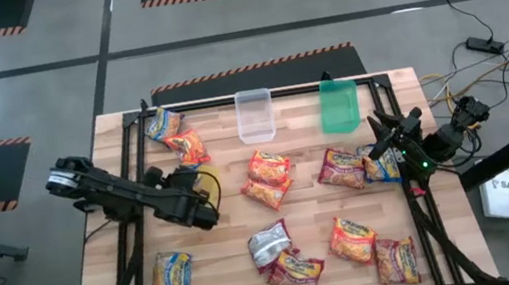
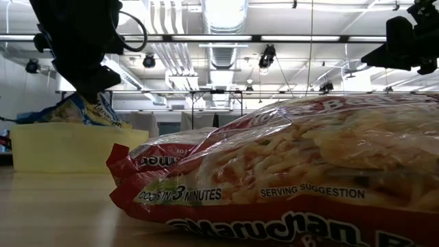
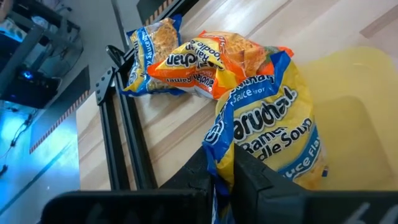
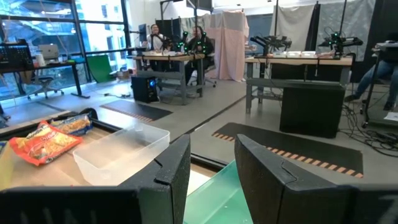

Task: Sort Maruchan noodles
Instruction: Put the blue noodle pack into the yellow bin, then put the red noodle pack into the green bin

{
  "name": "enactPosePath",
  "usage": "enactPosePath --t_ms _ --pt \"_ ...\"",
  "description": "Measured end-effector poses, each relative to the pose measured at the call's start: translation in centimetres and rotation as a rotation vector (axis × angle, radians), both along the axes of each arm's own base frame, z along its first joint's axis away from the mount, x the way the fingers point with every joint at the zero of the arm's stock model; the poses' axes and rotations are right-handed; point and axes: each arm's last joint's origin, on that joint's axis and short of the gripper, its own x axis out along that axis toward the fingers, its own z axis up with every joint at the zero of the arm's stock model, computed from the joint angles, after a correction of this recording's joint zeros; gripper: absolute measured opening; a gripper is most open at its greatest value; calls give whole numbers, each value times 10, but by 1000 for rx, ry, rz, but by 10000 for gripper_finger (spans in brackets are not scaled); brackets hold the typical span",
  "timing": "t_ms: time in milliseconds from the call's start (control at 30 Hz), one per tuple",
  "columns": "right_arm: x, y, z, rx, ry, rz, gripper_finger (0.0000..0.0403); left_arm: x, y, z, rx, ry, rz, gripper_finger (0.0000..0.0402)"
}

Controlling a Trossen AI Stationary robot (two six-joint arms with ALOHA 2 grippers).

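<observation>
The left gripper [image 3: 225,177] is pinching a yellow-and-blue packet [image 3: 273,134] over the yellow tub [image 3: 364,112], so it should be lowering it well inside before releasing, while the right gripper [image 4: 211,163] is waiting with its fingers parted, far from that tub.

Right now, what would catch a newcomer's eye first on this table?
The left gripper holds a yellow-and-blue noodle packet over the yellow tub on the table's left side. Other packets lie scattered across the wood, one silvery packet near the front. The right gripper hangs open by the green tub.
</observation>
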Motion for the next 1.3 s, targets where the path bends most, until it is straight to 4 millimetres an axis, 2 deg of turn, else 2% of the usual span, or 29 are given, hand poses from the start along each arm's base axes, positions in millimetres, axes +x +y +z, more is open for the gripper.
enactPosePath --t_ms 300,633,800,1067,1167,1300 --pt "0 0 0 0 0 0 116 -3 1 5 -2 -13 3 82" --pt "0 0 0 0 0 0 116 1 -2 16 -12 -70 -43 91" --pt "0 0 0 0 0 0 116 13 -15 16 -74 -117 -174 91" --pt "0 0 0 0 0 1 116 39 -59 25 -163 -291 -532 91" --pt "0 0 0 0 0 0 116 48 -65 28 -179 -346 -609 91" --pt "0 0 0 0 0 0 116 53 -63 28 -195 -391 -585 91"
